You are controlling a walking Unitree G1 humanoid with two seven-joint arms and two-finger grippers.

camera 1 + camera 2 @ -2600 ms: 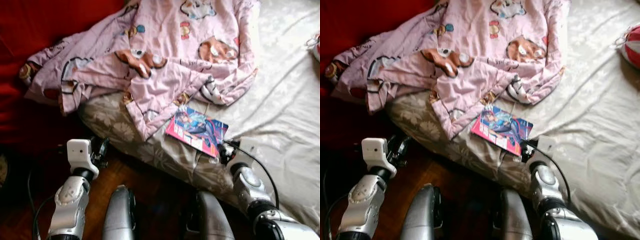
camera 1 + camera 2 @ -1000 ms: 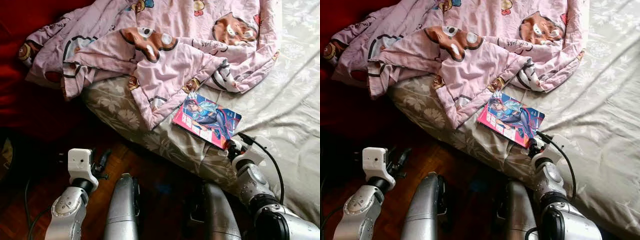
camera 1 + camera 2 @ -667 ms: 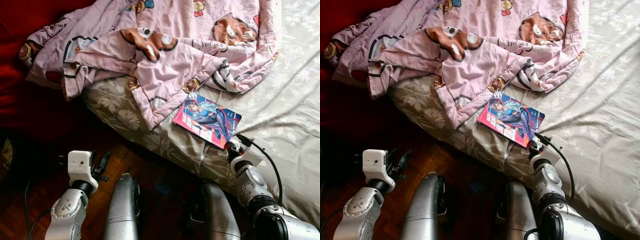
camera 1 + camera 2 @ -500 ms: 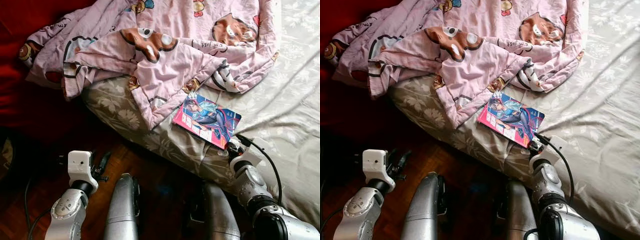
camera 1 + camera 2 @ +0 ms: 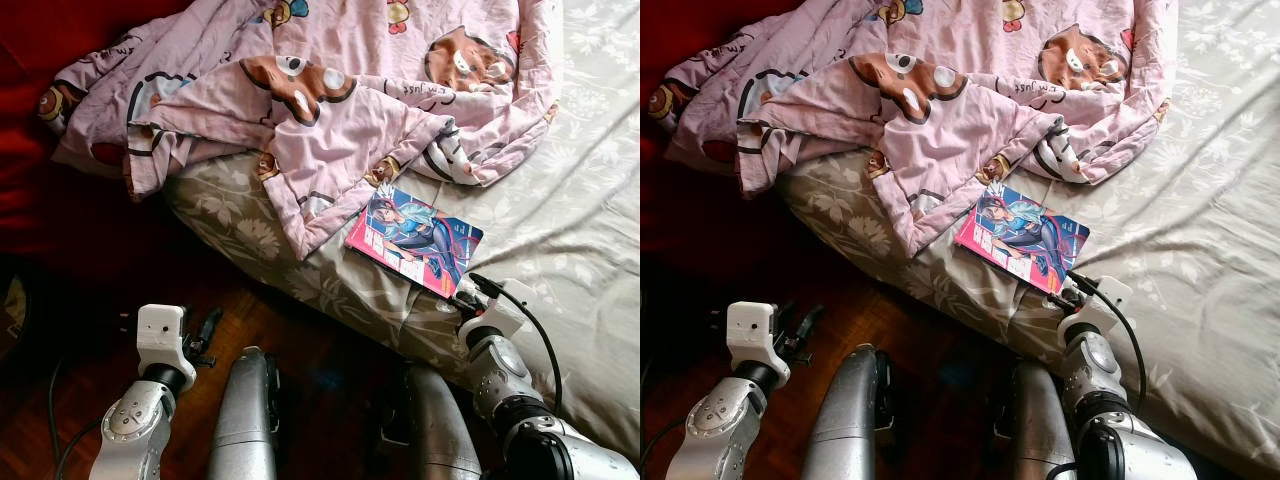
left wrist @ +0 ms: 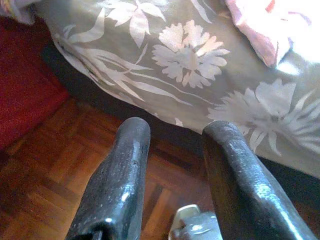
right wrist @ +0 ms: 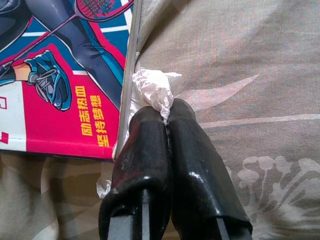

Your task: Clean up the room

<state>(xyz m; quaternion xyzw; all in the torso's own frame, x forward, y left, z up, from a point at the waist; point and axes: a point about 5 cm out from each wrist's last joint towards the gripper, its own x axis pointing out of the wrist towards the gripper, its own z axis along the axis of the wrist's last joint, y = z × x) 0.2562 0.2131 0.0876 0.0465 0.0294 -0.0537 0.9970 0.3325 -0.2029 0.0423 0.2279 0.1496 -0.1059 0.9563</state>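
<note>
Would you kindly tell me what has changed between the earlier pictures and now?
The head camera has moved closer to the bed. The right pincer is shut on a crumpled white tissue beside the magazine. The left pincer stays open above the floor. Magazine and pink blanket have not moved.

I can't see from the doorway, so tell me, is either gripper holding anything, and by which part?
The right gripper is shut on a crumpled white tissue, pinching its lower part, beside the pink comic book. The left gripper is open, holding nothing.

A crumpled white tissue (image 7: pixel 154 90) sits pinched in closed jaws, touching the pink comic book (image 5: pixel 413 240).
</note>
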